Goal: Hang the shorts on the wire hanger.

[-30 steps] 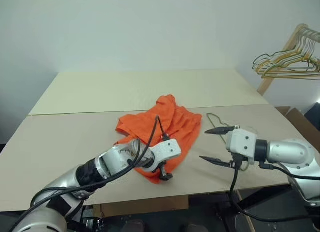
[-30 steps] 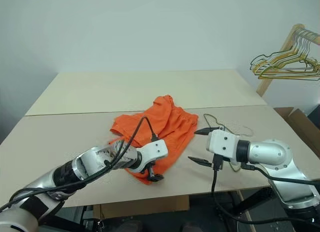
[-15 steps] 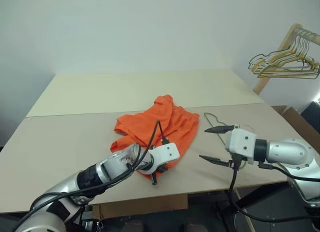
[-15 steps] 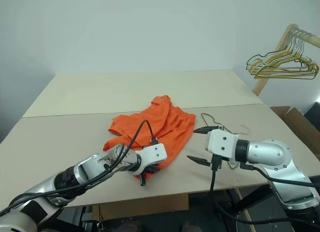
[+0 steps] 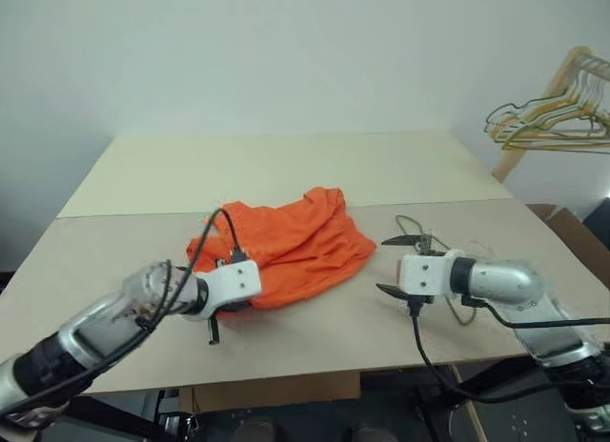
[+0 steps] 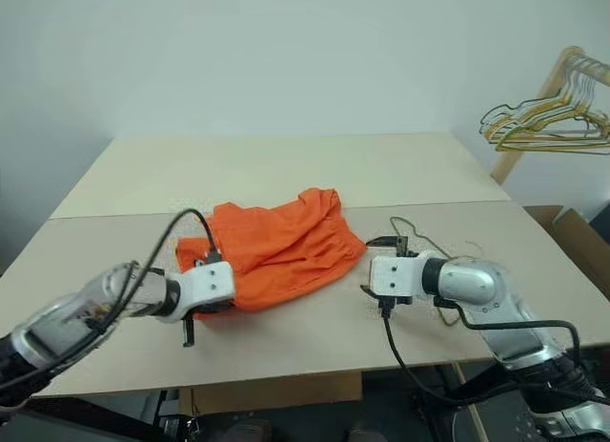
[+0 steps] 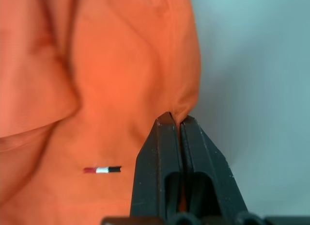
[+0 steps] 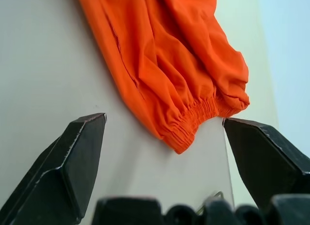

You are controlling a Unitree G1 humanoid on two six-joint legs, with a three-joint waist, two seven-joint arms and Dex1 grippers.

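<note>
The bright orange shorts (image 5: 291, 244) lie crumpled on the middle of the table, their elastic waistband (image 8: 191, 123) turned toward my right side. My left gripper (image 5: 232, 307) is shut on the shorts' near left edge; in the left wrist view the fingertips (image 7: 167, 130) pinch a fold of orange cloth beside a small striped tag (image 7: 101, 169). To the right of the shorts my right gripper (image 5: 398, 265) stands open, low over the table, with nothing between its fingers. The thin wire hanger (image 5: 408, 223) lies flat on the table just behind the right gripper, partly hidden by that arm.
A wooden rack (image 5: 538, 99) at the far right carries a bunch of gold and green wire hangers (image 5: 553, 118). A cardboard box (image 5: 575, 234) stands beyond the table's right edge. The pale table (image 5: 238, 170) has a seam across its middle.
My left gripper went from open to shut on the shorts' near edge and drew it left and slightly up, spreading the cloth leftward. My right gripper, still open, moved closer to the shorts and rolled.
</note>
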